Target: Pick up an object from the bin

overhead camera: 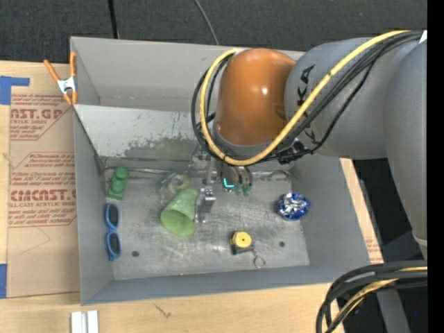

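Beside the tipped green cup (179, 214) hangs the gripper (206, 201).

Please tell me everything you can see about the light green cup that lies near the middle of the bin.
The light green cup looks like smooth plastic and tapers. It lies on its side on the bin floor, wider end to the lower left, narrower end to the upper right. The gripper is close at its right side; whether they touch I cannot tell.
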You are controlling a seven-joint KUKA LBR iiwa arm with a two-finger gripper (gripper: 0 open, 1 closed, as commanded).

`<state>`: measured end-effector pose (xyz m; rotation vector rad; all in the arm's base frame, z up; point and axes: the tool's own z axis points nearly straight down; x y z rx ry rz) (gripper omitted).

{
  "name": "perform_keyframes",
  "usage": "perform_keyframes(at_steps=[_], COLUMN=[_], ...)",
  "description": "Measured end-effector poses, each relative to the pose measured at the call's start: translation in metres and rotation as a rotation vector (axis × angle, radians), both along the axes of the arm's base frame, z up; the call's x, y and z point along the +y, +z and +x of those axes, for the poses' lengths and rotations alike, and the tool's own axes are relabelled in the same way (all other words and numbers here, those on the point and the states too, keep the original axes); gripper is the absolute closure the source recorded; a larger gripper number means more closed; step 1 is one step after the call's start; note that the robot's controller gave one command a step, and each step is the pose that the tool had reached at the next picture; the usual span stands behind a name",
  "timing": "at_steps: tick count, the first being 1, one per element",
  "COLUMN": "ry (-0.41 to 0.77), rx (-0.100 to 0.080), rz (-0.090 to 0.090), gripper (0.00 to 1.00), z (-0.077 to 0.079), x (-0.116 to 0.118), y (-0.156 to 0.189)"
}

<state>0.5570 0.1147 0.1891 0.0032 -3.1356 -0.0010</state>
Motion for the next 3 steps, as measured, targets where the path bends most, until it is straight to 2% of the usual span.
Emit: perform_keyframes(at_steps=[1,2,3], ry=[0.288,0.288,0.737], rx=[-0.017,-0.017,-0.014], rz=[0.002,0.003,0.002], gripper=[0.0,1.0,1.0], z=[-0.001,-0.001,-0.015], x=[-0.001,-0.001,0.019], y=[-0.113,-0.112,0.031])
